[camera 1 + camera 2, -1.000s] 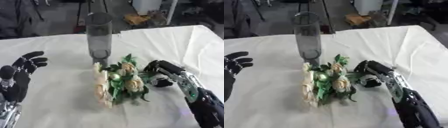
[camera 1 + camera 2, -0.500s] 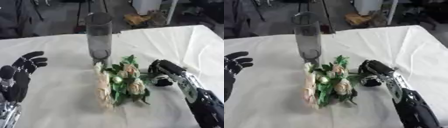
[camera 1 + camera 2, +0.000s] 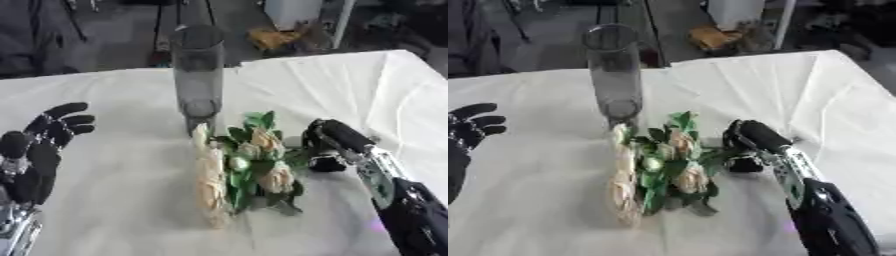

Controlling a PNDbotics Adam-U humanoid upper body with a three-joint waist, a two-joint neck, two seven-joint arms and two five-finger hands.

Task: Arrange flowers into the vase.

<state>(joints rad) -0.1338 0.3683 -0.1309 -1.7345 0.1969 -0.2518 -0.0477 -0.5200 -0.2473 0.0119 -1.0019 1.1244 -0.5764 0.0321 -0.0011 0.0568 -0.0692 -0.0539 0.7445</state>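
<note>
The right hand (image 3: pixel 331 145) lies low on the bench (image 3: pixel 122 200), fingers curled round the stems of the flowers (image 3: pixel 247 165), whose pale blooms and green leaves lie flat on the white cloth. Just beyond the blooms the tall clear vase (image 3: pixel 199 80) stands upright. The left hand (image 3: pixel 39 150) rests open at the lower left, fingers up.

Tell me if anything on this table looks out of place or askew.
The flowers lie flat in a heap on the white tablecloth instead of standing in the vase, which is upright and holds none. The right hand is at their side. Nothing looks spilled or damaged.
</note>
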